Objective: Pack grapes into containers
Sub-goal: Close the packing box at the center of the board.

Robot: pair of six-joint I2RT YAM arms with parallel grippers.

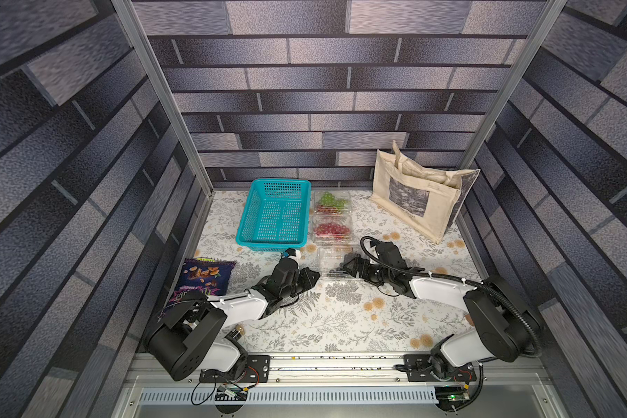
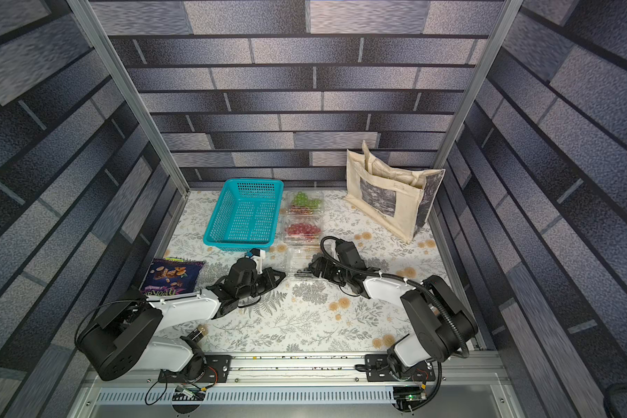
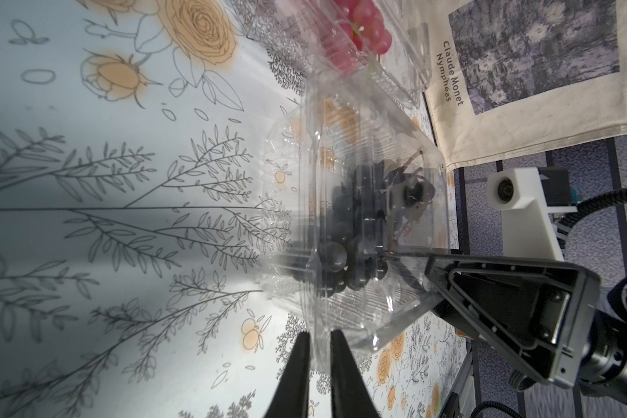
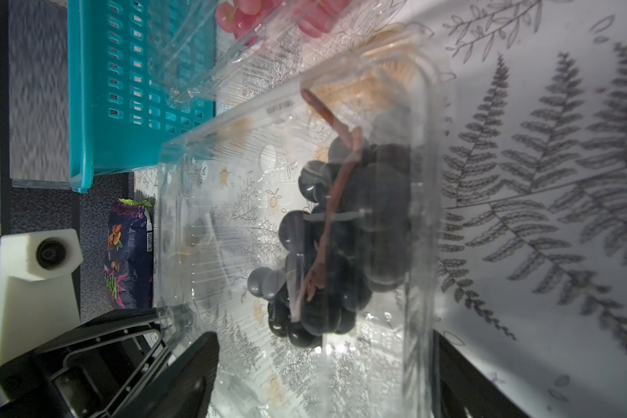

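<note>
Three clear containers stand in a row right of the basket. The far one [image 1: 331,202] holds green and red grapes and the middle one [image 1: 332,229] holds red grapes [image 3: 368,21]. In the near container [image 1: 335,257] [image 2: 297,255] lies a black-purple bunch [image 4: 352,235] [image 3: 341,260]. My left gripper [image 1: 317,277] [image 3: 317,334] is shut on that container's thin rim at its near left corner. From the right, my right gripper [image 1: 342,269] [image 4: 328,343] spans the same container with jaws wide, one finger on the lid and one at the base.
An empty teal basket [image 1: 279,182] sits at the back left of the containers. A beige tote bag [image 1: 413,195] stands at the back right by the wall. A purple snack bag [image 1: 203,278] lies near the left wall, beside my left arm.
</note>
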